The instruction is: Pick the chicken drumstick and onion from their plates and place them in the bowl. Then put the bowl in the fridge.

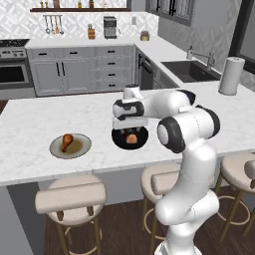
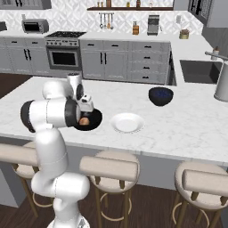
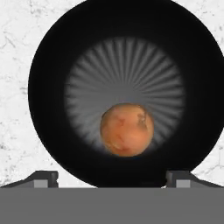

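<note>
On the left, the orange-brown chicken drumstick lies on the round grey-olive plate. Beside it, the glossy black bowl holds the small tan-orange onion. The two-finger gripper hangs directly above it, fingers spread wide, gripping nothing. Right, the round white plate sits bare.
</note>
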